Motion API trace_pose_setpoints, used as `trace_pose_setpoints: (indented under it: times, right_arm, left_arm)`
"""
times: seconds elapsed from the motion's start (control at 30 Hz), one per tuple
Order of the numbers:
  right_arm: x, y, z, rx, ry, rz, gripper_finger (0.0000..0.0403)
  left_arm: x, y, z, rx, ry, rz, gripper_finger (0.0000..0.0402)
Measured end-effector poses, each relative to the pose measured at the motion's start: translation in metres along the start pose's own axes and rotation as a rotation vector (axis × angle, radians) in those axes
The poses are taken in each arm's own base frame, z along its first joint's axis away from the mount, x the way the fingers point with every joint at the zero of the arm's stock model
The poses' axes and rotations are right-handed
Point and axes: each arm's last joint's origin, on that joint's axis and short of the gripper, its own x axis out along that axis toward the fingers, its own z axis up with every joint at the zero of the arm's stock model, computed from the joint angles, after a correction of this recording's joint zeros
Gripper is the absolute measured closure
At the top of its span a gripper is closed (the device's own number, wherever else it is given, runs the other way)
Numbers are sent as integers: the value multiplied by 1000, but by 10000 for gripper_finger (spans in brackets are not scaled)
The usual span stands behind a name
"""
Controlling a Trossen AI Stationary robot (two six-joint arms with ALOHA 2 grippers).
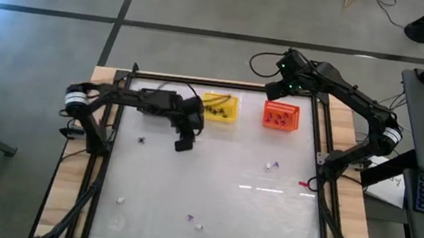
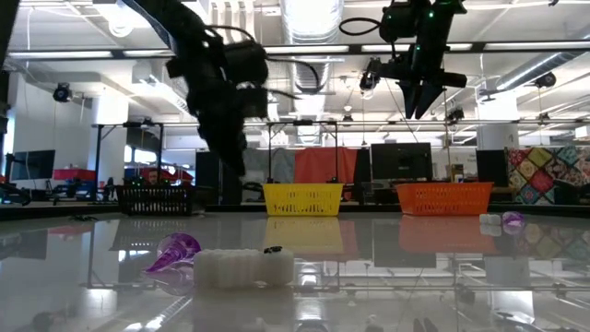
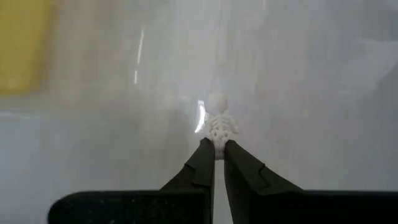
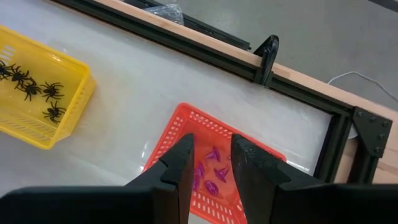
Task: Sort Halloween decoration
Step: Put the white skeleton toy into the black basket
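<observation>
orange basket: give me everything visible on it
The orange basket is a small rectangular slatted plastic tub, upright at the table's far edge, to the right of the yellow basket with a gap between them. It holds several purple bits. The right gripper hovers above it, jaws slightly apart and empty, not touching it.

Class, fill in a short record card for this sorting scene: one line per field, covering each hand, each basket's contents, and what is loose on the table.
Left hand: shut on a white skeleton piece, low over the table near the yellow basket
Right hand: above the orange basket, nothing between its fingers
Yellow basket: black spiders
Orange basket: purple bits
Black basket: contents cannot be told
Loose on table: white bits, purple bits and a black spider
</observation>
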Motion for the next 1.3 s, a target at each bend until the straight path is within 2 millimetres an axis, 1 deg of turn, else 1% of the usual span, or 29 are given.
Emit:
trace_pose_setpoints:
  times: [0.1,0.27,0.43,0.6,0.77,0.93,1.13,1.3]
  right_arm:
    - [0,1,-1,5,0,2,305]
    - [-1,3,-2,-8,2,5,300]
    - [-1,4,-2,-13,6,4,304]
    - [0,4,-3,-22,11,2,310]
    - [4,3,-6,-29,26,-5,307]
    - [11,3,-11,-35,53,-17,303]
    - [13,2,-13,-35,64,-22,308]
    - [13,2,-13,-33,64,-22,308]
  left_arm:
    - [-26,5,-4,-26,-18,43,401]
    - [-65,19,-21,-74,20,195,401]
    - [-95,35,-38,-165,33,254,401]
    - [-115,56,-58,-240,91,358,402]
    - [-125,74,-75,-309,147,367,402]
    - [-129,89,-85,-349,171,376,401]
    - [-122,101,-90,-323,216,355,397]
    - [-115,105,-90,-321,245,336,362]
